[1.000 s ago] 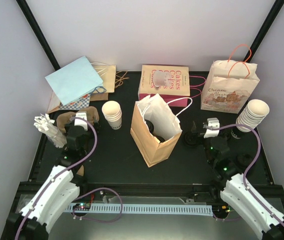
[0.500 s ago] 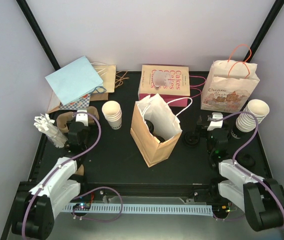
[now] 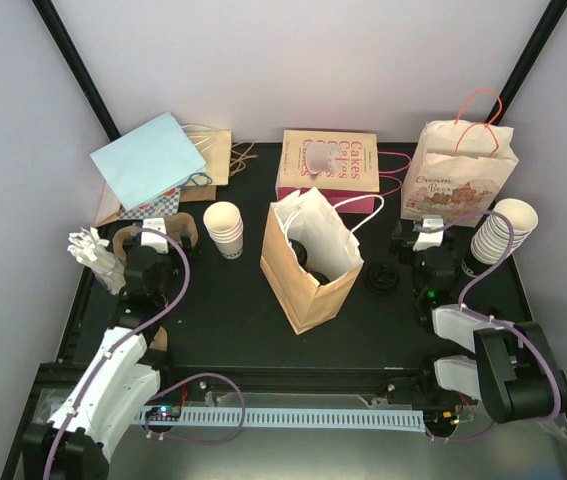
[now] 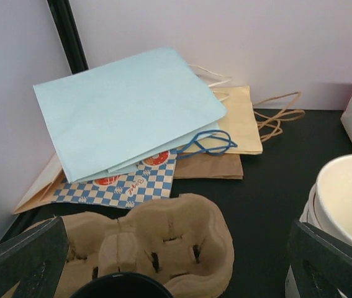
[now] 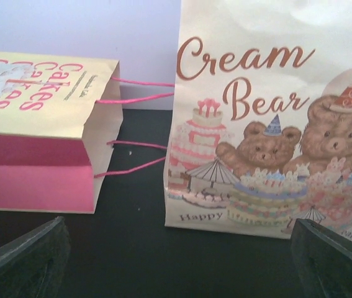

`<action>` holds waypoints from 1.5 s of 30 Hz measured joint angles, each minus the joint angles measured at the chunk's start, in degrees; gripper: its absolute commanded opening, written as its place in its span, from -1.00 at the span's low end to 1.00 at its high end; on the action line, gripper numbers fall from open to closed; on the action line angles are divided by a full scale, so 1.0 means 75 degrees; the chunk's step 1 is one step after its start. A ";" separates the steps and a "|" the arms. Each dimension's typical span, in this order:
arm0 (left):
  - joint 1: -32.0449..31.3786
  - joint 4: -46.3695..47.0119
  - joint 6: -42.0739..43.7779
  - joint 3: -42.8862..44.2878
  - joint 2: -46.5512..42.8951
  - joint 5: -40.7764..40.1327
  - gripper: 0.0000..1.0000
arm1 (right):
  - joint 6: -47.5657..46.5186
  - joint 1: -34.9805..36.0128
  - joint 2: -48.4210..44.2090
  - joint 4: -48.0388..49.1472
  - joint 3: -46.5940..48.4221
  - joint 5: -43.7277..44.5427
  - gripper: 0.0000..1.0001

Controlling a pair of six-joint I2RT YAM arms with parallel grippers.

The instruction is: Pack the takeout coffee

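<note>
Both wrists were carried rearward over the last second. Of the takeout coffee (image 3: 298, 250) two dark round lids are made out, from above alone, inside the upright brown bag (image 3: 308, 295) mid-way across the bench (image 3: 223, 320), and another at the pulp carrier. The left gripper (image 3: 153, 230) is held with jaws spread wide and empty over the pulp carrier (image 4: 163, 242). The right gripper (image 3: 423, 232) is likewise wide and empty, facing the Cream Bear bag (image 5: 256, 118).

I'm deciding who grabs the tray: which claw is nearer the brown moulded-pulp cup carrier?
Left. The left claw hangs open directly over the brown moulded-pulp cup carrier; the right claw is beyond the upright brown paper bag, facing the printed Cream Bear paper bag.
</note>
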 measured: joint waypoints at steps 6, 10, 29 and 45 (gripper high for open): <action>0.0000 -0.1265 -0.0702 0.1017 0.0149 -0.0440 0.98 | -0.0187 -0.0536 0.0778 0.0557 0.0318 -0.0533 0.92; 0.0006 -0.2489 -0.1609 0.1944 0.0137 -0.0618 0.98 | -0.0149 -0.0866 0.1512 0.0979 0.0326 -0.0839 0.96; 0.2541 -0.6767 -0.2978 0.3448 0.1317 0.1923 0.51 | 0.0003 -0.1125 0.1644 0.1000 0.0522 -0.1437 1.00; 0.3168 -0.7230 -0.3934 0.3923 0.3139 0.2180 0.11 | 0.0003 -0.1125 0.1644 0.1000 0.0525 -0.1440 1.00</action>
